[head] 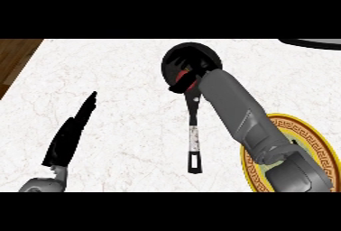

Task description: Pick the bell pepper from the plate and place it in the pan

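A black pan [200, 50] lies at the counter's far middle, its long handle [193, 135] pointing toward me. My right hand [181, 67] hovers over the pan's bowl with its fingers curled round a red bell pepper [191, 84], of which only a red sliver shows under the palm. The yellow-rimmed plate [307, 134] with a patterned border sits at the right, mostly hidden by my right forearm. My left hand [72, 131] rests at the left with fingers straight, holding nothing.
The white marble counter ends at a wooden strip [15, 56] at the far left. A dark rounded object [314, 43] shows at the top right corner.
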`<act>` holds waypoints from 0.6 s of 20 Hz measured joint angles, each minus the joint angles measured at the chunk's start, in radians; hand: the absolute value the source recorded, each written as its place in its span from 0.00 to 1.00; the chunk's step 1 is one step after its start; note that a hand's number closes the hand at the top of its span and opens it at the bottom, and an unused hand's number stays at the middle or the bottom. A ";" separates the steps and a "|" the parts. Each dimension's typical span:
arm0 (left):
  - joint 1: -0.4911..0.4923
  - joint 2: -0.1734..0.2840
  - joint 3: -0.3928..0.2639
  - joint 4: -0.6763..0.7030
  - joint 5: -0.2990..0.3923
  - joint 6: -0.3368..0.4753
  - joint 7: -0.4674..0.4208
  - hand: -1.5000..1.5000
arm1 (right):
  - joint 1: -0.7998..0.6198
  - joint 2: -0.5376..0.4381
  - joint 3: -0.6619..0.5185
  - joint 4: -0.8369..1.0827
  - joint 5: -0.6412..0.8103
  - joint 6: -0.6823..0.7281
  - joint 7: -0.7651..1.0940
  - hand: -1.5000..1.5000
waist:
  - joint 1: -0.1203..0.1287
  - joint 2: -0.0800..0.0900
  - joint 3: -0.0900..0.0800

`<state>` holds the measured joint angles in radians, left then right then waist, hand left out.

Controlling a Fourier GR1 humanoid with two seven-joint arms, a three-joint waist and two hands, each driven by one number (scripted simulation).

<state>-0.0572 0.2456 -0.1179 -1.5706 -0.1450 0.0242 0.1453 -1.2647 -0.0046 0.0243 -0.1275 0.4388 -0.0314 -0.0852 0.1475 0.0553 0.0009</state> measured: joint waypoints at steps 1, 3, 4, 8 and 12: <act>0.006 -0.005 -0.004 -0.001 -0.005 0.006 -0.001 0.50 | 0.007 0.001 -0.018 -0.003 -0.019 -0.004 -0.016 0.00 | -0.001 -0.001 0.000; 0.002 -0.007 -0.003 0.006 -0.005 0.006 -0.004 0.50 | 0.009 0.002 -0.053 -0.017 -0.057 -0.029 -0.045 0.00 | 0.000 -0.001 0.001; 0.000 -0.007 -0.004 0.005 -0.007 0.006 -0.004 0.50 | 0.010 0.003 -0.069 -0.024 -0.073 -0.047 -0.060 0.00 | 0.000 -0.001 0.001; -0.002 -0.005 0.000 0.005 -0.003 0.001 -0.003 0.50 | 0.011 0.004 -0.147 -0.049 -0.146 -0.132 -0.105 0.00 | -0.006 -0.003 0.001; 0.012 -0.004 0.007 0.001 -0.003 0.007 -0.003 0.50 | 0.009 -0.015 -0.221 -0.061 -0.207 -0.216 -0.122 0.00 | -0.019 -0.006 0.001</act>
<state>-0.0454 0.2414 -0.1106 -1.5696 -0.1483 0.0310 0.1421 -1.2559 -0.0195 -0.1971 -0.1886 0.2323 -0.2469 -0.2073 0.1287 0.0496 0.0015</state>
